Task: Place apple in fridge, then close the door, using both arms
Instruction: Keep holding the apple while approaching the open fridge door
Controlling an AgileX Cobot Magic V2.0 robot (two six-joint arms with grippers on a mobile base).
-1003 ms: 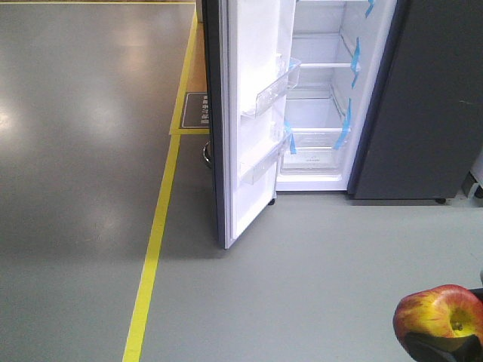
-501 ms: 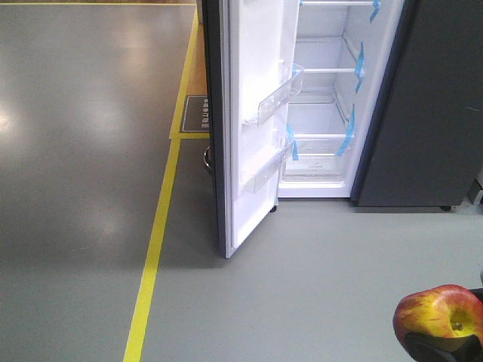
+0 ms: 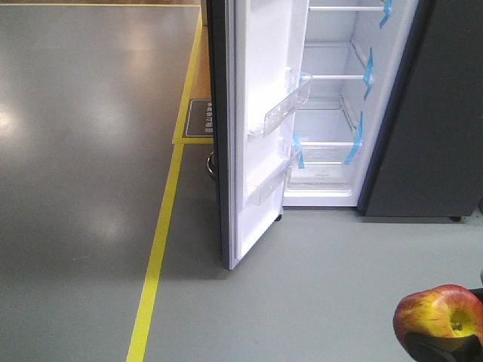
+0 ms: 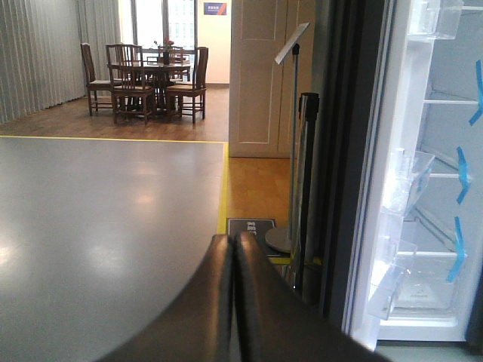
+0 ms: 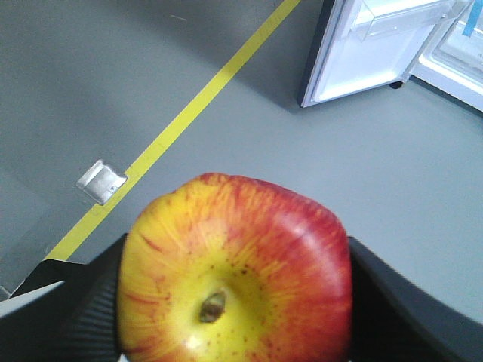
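The dark grey fridge stands open at the top right of the front view, its white interior lit, with clear shelves and blue tape strips. Its door swings out toward me, white inside with clear bins. My right gripper is shut on the red and yellow apple, which also shows at the bottom right of the front view, well short of the fridge. My left gripper is shut and empty, left of the door's edge.
A yellow floor line runs left of the door. A sign stand with a black post sits behind the door. A metal floor plate lies by the line. A dining table and chairs stand far back.
The fridge and door have grown larger and shifted down and right in the front view, so the base has moved closer. The apple stays held in the right gripper.
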